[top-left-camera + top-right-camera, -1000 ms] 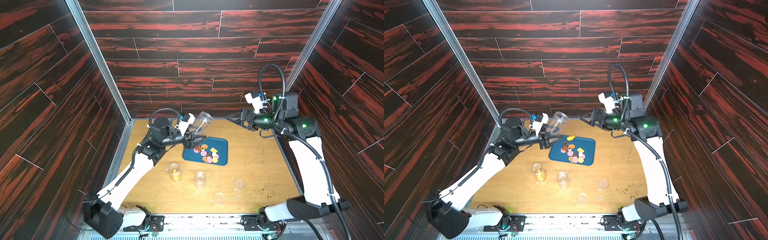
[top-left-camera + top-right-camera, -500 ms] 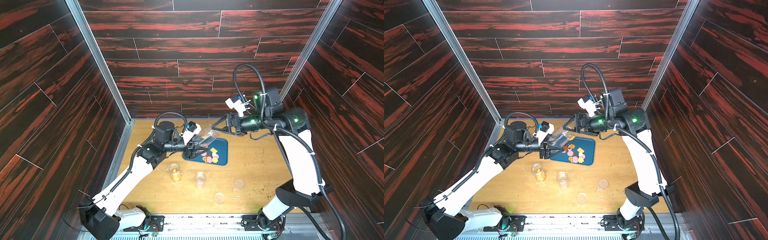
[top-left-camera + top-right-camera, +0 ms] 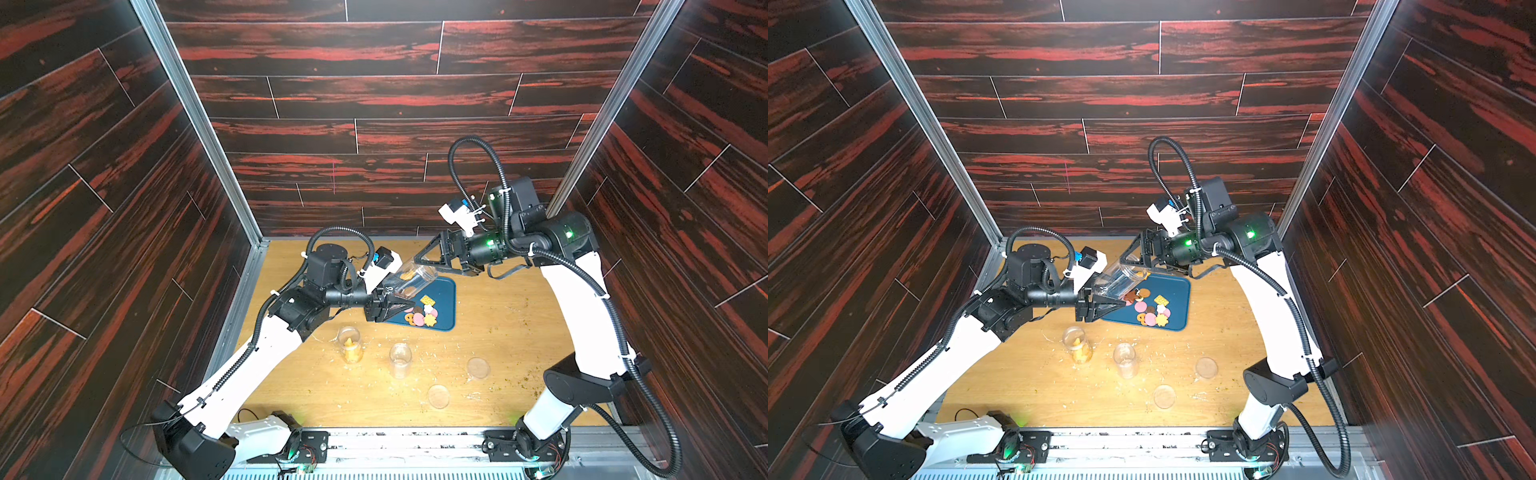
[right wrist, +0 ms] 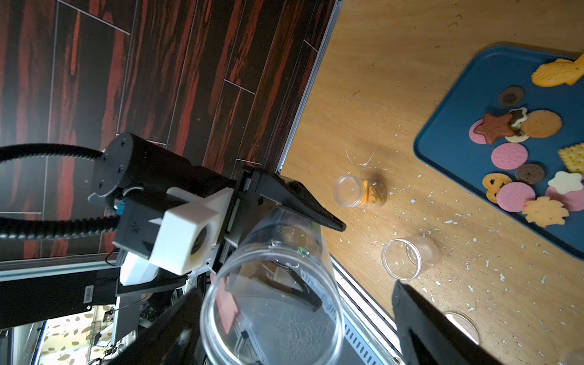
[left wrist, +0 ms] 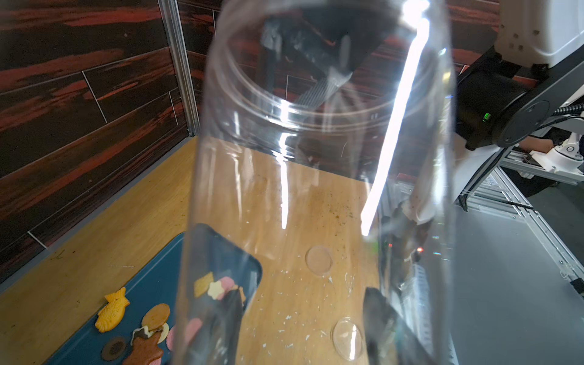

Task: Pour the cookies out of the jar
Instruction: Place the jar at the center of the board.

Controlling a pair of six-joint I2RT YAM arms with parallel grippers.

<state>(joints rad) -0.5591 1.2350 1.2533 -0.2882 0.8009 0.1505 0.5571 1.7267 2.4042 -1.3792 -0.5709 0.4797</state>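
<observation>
**Handover of the emptied jar: close on the wall, not the rim**

Pouring looks finished, so I judge the step in hand to be passing the clear jar (image 3: pixel 409 277) from one arm to the other. The left gripper (image 3: pixel 397 297) pinches the jar near its closed base. It holds the jar tilted, open mouth raised toward the right gripper (image 3: pixel 424 266), above the far left corner of the blue tray (image 3: pixel 448 291). The tray sits on the worktop (image 3: pixel 519 332) close to its far edge, about midway between the side edges.

To do this well, the right jaws should meet the straight wall just behind the threaded neck, square across its width. Smooth clear plastic is likely to slip under a skewed grip. The left jaws should let go only once the right ones bear the weight, and the jar is best kept over the tray in case a biscuit is left inside.

The right jaws stand spread wide with the jar's mouth end between them. In the right wrist view one jaw is clearly apart from the rim. The other is blurred, so I cannot tell whether it touches.

The cookies (image 3: pixel 422 313) lie heaped on the tray, just beyond and below the left jaws and well below the right ones. None is between either pair. In the left wrist view no cookie shows inside the jar.
</observation>
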